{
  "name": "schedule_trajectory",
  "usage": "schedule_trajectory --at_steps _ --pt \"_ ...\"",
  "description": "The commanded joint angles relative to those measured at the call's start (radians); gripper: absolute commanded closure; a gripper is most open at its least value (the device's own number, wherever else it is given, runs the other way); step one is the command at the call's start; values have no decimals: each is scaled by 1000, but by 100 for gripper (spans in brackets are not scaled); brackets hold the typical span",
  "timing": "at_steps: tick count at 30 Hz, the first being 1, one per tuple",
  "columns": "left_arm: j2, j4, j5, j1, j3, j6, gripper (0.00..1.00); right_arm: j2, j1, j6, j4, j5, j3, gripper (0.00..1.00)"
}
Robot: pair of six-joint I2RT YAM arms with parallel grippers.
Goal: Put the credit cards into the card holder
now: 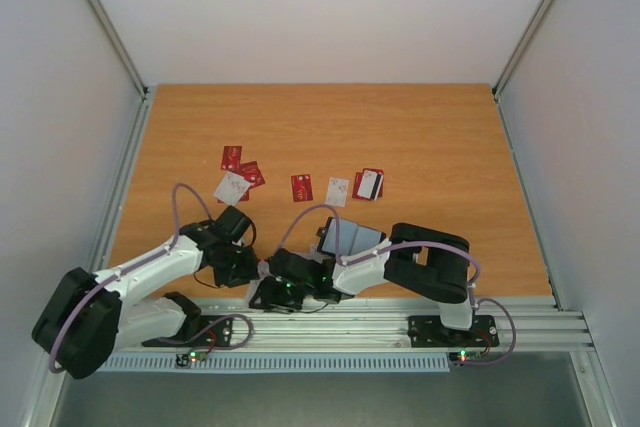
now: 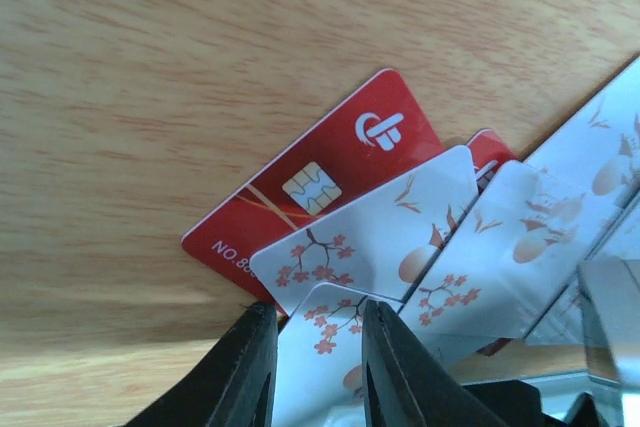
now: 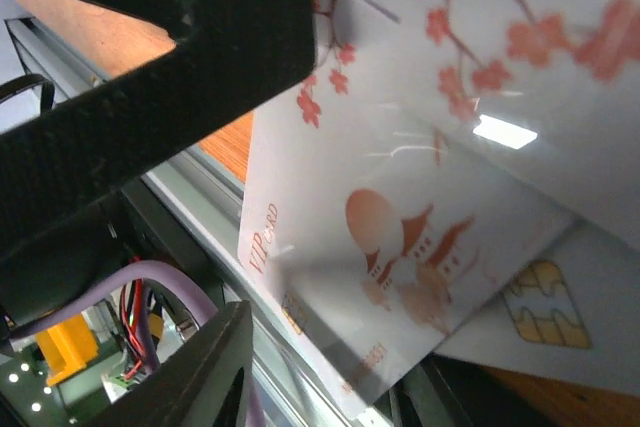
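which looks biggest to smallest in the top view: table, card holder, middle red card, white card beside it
1. table
2. card holder, partly hidden
3. red card and white card: alike, unranked

The tabletop is smooth, orange-brown wood grain with a soft sheen. The credit cards are thin, glossy plastic that catches bright glare. The left gripper has fingers of black matt plastic. The right gripper looks finely ribbed and matt. The rail is pale grooved metal.
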Motion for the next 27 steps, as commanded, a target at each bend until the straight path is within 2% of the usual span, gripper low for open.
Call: schedule_trajectory --at_steps 1,6,16,22,27 --pt "4 62 42 -5 -69 -51 74 5 -3 -11 -37 85 -23 65" --pt "-39 39 47 -5 -65 -75 75 -24 -6 -30 -98 94 -12 76" --pt "-149 -44 35 -4 -48 -122 75 -59 -25 -59 -125 89 2 88" --pt "-176 -70 23 -5 -39 -135 75 -61 -35 -70 -141 71 14 98" --pt "-214 -134 -29 -5 8 -142 72 -63 -48 -91 -148 29 34 99"
